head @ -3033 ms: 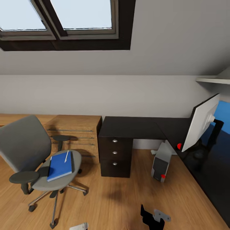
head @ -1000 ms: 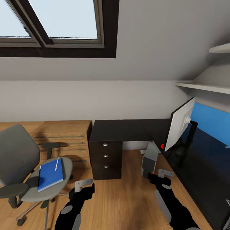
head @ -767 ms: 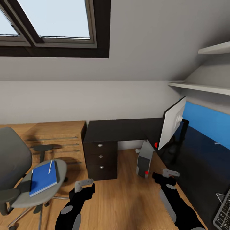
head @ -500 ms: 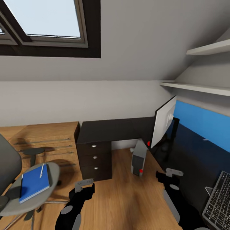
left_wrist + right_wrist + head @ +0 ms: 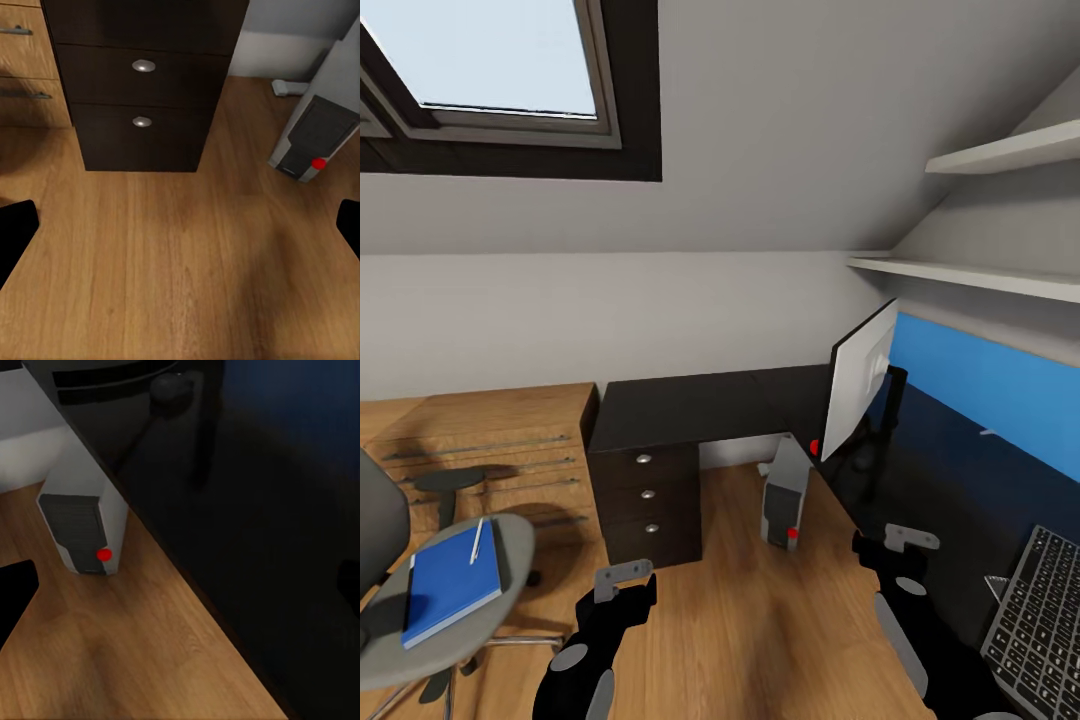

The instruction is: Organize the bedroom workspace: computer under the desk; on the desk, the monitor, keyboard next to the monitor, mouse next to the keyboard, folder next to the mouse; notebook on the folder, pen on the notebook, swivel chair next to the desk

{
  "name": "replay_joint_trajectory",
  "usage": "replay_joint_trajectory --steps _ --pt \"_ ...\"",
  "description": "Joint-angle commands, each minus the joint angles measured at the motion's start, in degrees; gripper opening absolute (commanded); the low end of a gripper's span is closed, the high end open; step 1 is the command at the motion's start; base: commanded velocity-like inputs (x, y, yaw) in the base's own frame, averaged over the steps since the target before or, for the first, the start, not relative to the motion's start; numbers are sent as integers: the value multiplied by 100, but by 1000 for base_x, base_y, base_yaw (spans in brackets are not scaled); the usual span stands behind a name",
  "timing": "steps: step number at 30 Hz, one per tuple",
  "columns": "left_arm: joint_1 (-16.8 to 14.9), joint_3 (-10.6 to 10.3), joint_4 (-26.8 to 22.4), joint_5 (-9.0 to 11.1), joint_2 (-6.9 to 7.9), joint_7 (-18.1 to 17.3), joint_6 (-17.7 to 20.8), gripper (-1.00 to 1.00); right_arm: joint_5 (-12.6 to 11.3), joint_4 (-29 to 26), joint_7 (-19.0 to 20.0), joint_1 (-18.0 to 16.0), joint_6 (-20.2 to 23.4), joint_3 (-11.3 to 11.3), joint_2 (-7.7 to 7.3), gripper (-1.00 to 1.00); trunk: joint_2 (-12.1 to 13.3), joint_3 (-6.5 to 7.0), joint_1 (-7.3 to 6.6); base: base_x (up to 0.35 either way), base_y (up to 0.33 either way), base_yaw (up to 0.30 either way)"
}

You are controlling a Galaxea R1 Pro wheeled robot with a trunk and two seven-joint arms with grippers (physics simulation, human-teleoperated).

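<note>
- The light grey tower computer with its darker front panel stands on the wooden floor beside the edge of the long black-topped counter, next to the black three-drawer unit; we cannot tell whether it is truly tucked underneath.
- The wide monitor with the pale grey back stands on the counter on its black stand, so we judge that step done.
- The slim keyboard with black keys lies on the counter, well apart from the monitor, so we judge it still needs shifting.
- The grey padded swivel chair sits well apart from the counter, carrying a blue book-like item with the thin white pen on top; the moving and stacking remain.
- We do not make out the mouse.
- Our left claw and right claw are both spread wide and hold nothing, above the floor and the counter's edge.
</note>
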Motion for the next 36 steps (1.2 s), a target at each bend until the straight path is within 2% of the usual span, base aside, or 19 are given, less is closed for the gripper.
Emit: replay_joint_trajectory --steps 1,4,7,12,13,17,21,24,29,36 --pt "-4 -9 -7 51 0 48 22 100 -35 -10 -51 -4 28 28 -9 100 -5 -7 0 6 0 -1" --pt "-4 -11 -7 48 0 48 22 100 -29 -4 -51 -6 -4 24 -13 100 -5 -7 0 42 0 -1" --pt "-4 -13 -7 46 0 48 20 100 -10 48 -47 -4 -297 13 -24 100 -5 -7 0 176 0 0" --pt "-4 -13 -9 46 0 48 21 100 1 397 -46 -6 -748 2 -78 100 -5 -7 0 267 0 0" --pt "-4 -13 -9 46 0 48 21 100 3 621 -44 -12 -859 2 -94 100 -5 -7 0 305 0 0" --pt "-4 -13 -8 48 0 48 21 100 3 760 -43 -21 -912 -1 -124 100 -5 -7 0 287 0 0" --pt "-4 -13 -11 45 0 48 21 100 0 1264 -38 -64 -974 -2 -191 100 -5 -7 0 156 0 0" --pt "-4 -13 -8 45 0 48 17 100 0 1721 -35 -186 -1170 -2 -242 100 -5 -7 0 171 -28 0" --pt "-4 -20 -7 44 0 48 19 100 -4 2646 -23 -619 -1610 -3 -323 100 -5 -7 0 236 -85 0" --pt "-4 -22 -6 44 0 48 29 100 -8 2843 -19 -713 -1678 -3 -363 100 -5 -7 0 52 -24 0"
